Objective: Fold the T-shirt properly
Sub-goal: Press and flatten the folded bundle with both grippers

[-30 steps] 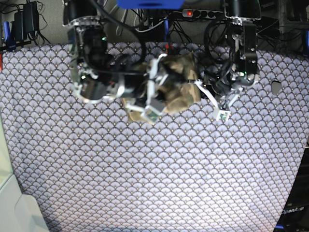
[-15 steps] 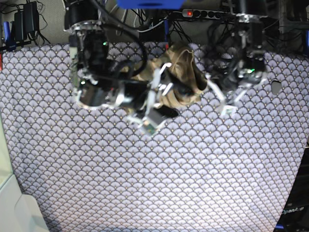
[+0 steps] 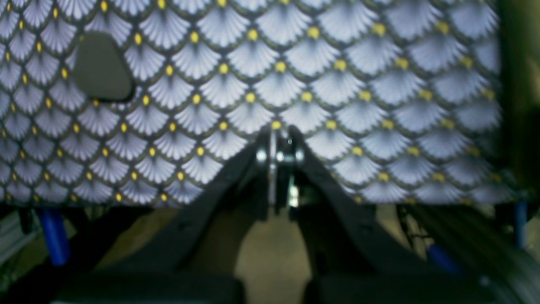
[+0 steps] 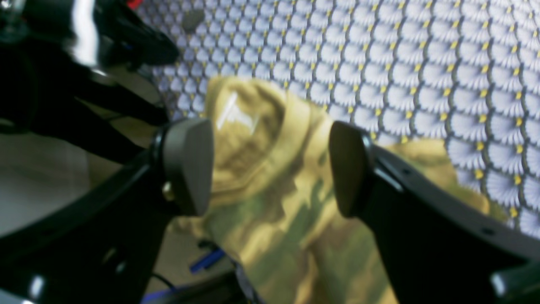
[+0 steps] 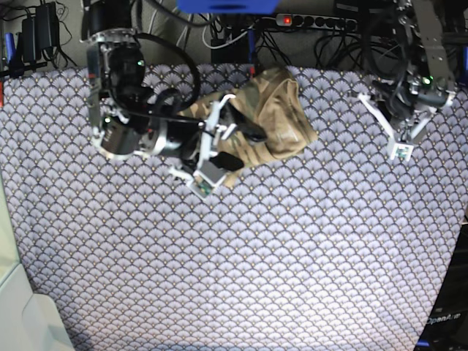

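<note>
1. I saw the right gripper [image 4: 270, 169] standing wide open, its two grey pads [image 4: 187, 164] apart with nothing between them but air.
2. The T-shirt [image 4: 270, 202] lay bunched just beyond and below that gripper's open jaws, its camouflage folds showing between the pads in the right wrist view.
3. In the base view the T-shirt [image 5: 274, 117] sat crumpled near the far edge of the surface [image 5: 256, 270], just beside the right gripper [image 5: 223, 142].
4. I found the left gripper [image 3: 278, 143] closed on nothing, its fingertips pressed together above the patterned cloth.
5. The left gripper [image 5: 402, 135] hung well apart from the T-shirt, off to its side.
</note>
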Controlling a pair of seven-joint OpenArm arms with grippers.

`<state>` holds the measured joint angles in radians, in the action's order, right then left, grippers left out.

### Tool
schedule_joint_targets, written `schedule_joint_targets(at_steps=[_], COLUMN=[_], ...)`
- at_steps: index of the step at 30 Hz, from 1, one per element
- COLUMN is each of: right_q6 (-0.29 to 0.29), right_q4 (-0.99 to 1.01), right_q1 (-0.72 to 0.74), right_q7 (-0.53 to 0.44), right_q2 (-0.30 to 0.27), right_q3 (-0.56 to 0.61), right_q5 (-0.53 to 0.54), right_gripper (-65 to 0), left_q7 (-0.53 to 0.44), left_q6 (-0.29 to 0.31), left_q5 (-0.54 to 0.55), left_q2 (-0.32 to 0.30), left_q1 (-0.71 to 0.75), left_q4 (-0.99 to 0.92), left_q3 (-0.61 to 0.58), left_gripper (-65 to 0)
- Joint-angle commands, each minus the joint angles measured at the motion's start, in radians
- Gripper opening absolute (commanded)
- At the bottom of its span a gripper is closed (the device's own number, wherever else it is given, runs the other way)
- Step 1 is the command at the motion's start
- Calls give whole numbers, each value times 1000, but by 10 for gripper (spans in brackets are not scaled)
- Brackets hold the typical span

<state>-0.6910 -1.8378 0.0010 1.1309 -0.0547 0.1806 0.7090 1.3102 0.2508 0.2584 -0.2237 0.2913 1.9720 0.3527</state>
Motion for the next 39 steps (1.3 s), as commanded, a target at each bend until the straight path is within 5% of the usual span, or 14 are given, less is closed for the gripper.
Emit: schedule_joint_targets(at_steps=[1, 13, 16, 25, 34, 39], right_q6=[-7, -7, -7, -7, -7, -7], right_q4=[-18, -12, -10, 92, 168, 168], right_q1=[18, 20, 23, 17, -46, -66], right_q7=[-27, -19, -19, -50, -136, -147], right_q2=[-6, -67, -96, -199, -215, -211], right_q3=[-3, -158, -177, -183, -175, -175], right_q5=[22, 19, 19, 19, 19, 19], right_gripper=[-302, -644, -650, -650, -650, -650], left_q7=[10, 15, 9, 6, -60, -105], left_q6=[3, -6, -6, -6, -6, -6], left_q5=[34, 332, 315, 29, -135, -136], left_q2=[8, 20, 20, 106, 197, 211], left_q1=[7, 15, 13, -56, -163, -198], left_q4=[34, 45, 42, -61, -280, -368], left_q3=[-14, -27, -73, -226, -292, -292], left_gripper=[-647, -647, -647, -647, -647, -647])
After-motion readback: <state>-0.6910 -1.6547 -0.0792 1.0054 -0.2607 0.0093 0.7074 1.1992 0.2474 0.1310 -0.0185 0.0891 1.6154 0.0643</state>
